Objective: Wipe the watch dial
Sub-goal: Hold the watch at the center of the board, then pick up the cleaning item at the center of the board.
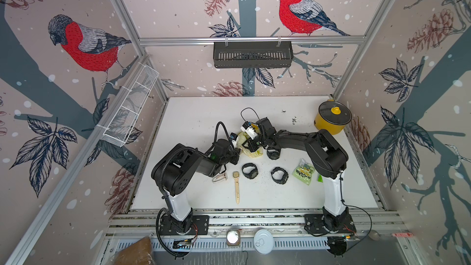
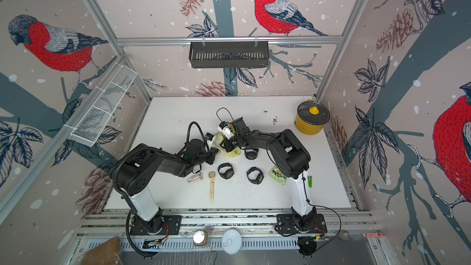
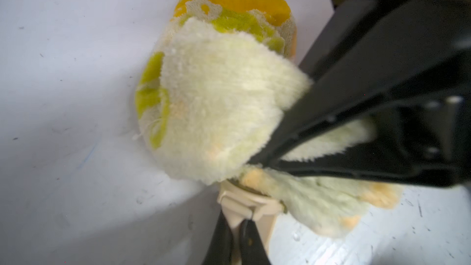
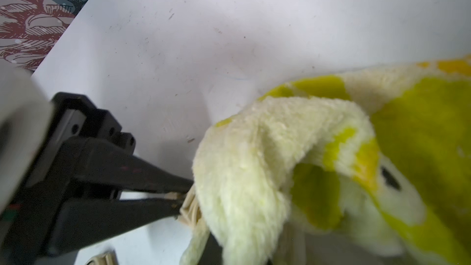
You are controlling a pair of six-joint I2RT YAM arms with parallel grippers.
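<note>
**Beige watch held under the cloth, well clear of the yellow pot**

The beige watch (image 3: 244, 200) is gripped by its strap. The left gripper (image 4: 182, 197) has its jaws drawn narrow around that strap just below the case. The dial is hidden: the fluffy yellow-green cloth (image 3: 216, 103) lies folded over the case and touches it. The right gripper (image 3: 262, 163) is clamped tight on a fold of that cloth, right above the watch.

In both top views this cluster sits mid-table, well apart from the yellow pot (image 1: 332, 122), on the pot's left-arm side. The pot stands in the far corner of the white table (image 1: 191, 128). Three black watches (image 1: 249, 170) lie nearer the robot than the pot. The green packet (image 1: 303, 170) lies closer to the pot than they do. Farthest from the pot lie a gold watch (image 1: 236, 182) with its strap laid straight and, beside it, a pale watch (image 1: 219, 177).
</note>
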